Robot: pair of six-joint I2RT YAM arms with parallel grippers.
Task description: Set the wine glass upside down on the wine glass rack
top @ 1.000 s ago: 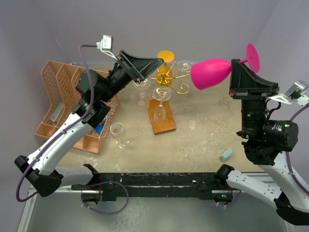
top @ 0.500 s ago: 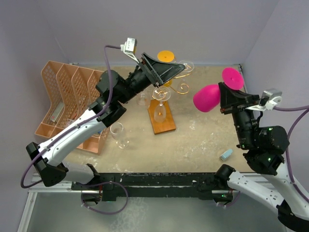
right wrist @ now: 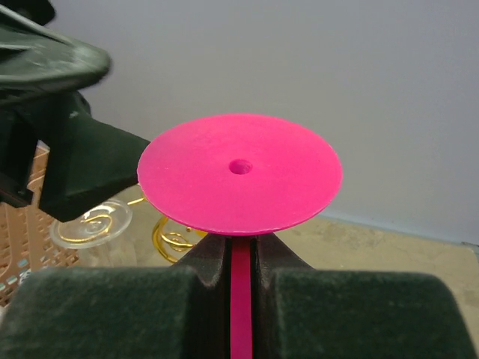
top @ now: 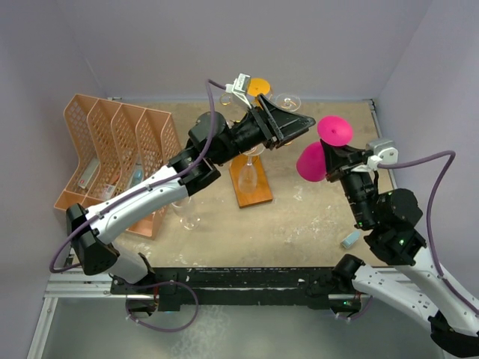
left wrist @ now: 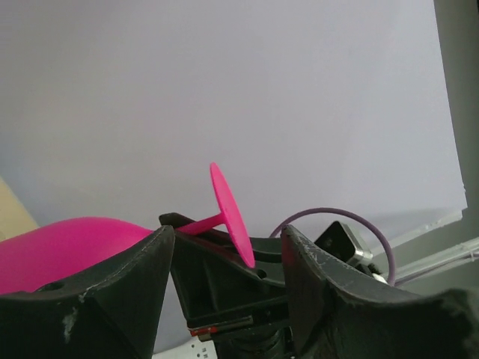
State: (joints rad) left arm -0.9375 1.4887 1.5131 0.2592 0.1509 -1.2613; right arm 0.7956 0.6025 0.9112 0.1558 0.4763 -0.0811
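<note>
Stem of the wine glass (right wrist: 239,173) is pinched between the right gripper (right wrist: 241,258) fingers, just under its foot; left gripper (left wrist: 227,247) part open, empty, by the rack (top: 254,196).

Top view: my left arm (top: 150,187) and left tool (top: 303,124) cover most of the wine glass rack (top: 254,191). Its post and rear spirals are hidden; the wooden base, the orange top disc, some clear glasses and a few gold curls show.

Wine glass (top: 310,161): stem hidden inside my right tool (top: 331,152).

Right wrist view: bowl hidden beneath the glass's own foot and my fingers (right wrist: 97,307).

Left wrist view: bowl cut off by the left edge and by my finger.

Small blue-grey item (top: 350,239) on the worktop (top: 299,224): too small to identify.

Contents of the peach organiser (top: 112,123): indistinct.
</note>
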